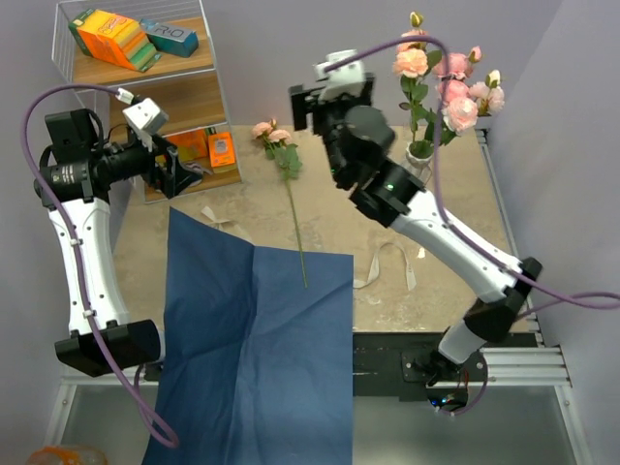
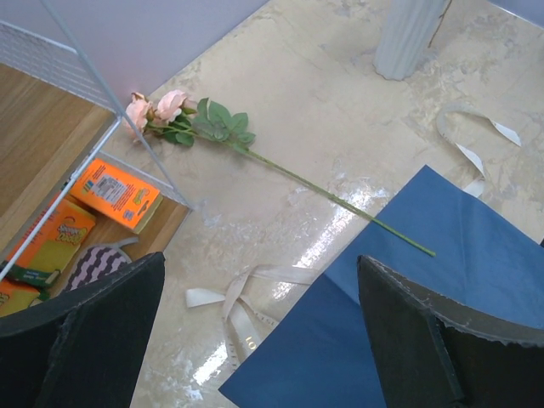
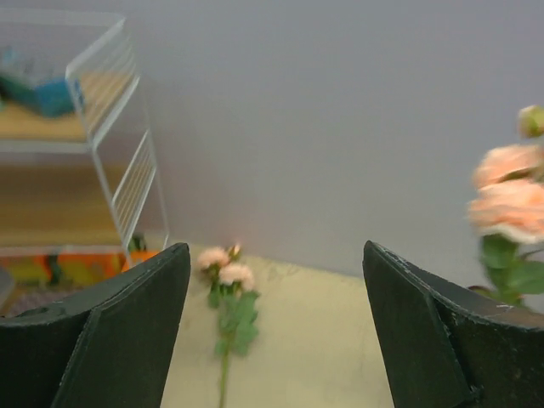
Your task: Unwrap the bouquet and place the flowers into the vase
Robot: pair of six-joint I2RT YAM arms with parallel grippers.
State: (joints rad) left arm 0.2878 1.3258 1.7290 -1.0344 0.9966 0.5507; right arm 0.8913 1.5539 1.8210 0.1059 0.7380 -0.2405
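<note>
Roses [image 1: 450, 85] stood in the vase [image 2: 408, 38]; one stem [image 2: 280, 170] lay left of it, presumably awaiting pickup. Right gripper [image 3: 272, 331] and left gripper [image 2: 259, 331] gaped wide, empty.

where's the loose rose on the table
From above, the loose rose lies left of centre, blooms by the shelf, stem tip over the blue paper.

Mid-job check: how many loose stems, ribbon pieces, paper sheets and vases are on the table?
Loose rose stem: 1
Ribbon pieces: 2
Blue paper sheet: 1
White vase: 1
Total: 5
</note>
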